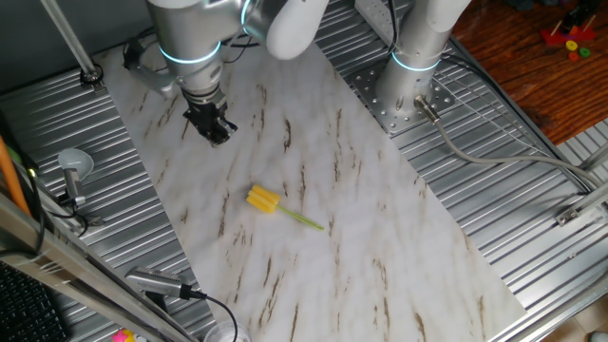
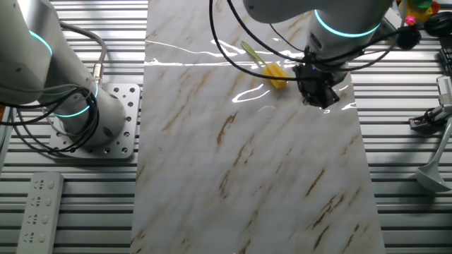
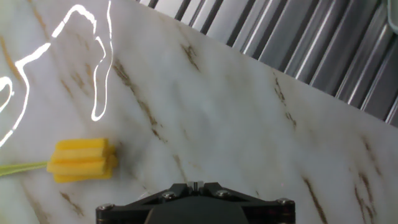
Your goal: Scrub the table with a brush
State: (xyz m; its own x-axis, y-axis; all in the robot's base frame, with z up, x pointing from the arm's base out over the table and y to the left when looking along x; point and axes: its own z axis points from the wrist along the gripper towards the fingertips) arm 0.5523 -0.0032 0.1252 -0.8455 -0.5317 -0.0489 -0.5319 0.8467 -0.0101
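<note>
The brush lies flat on the white marble-patterned table, yellow bristle head to the left and thin yellow-green handle pointing right. My gripper hangs over the table up and left of the brush, apart from it, shut and empty. In the other fixed view the brush lies just left of the gripper on the table. In the hand view the jaws of the gripper meet at the bottom edge, with the brush head lower left on the table.
Ribbed grey metal panels flank the table on both sides. A second arm's base stands at the table's far right edge. A power strip lies on the panels. Cables and a metal tool lie on the other side.
</note>
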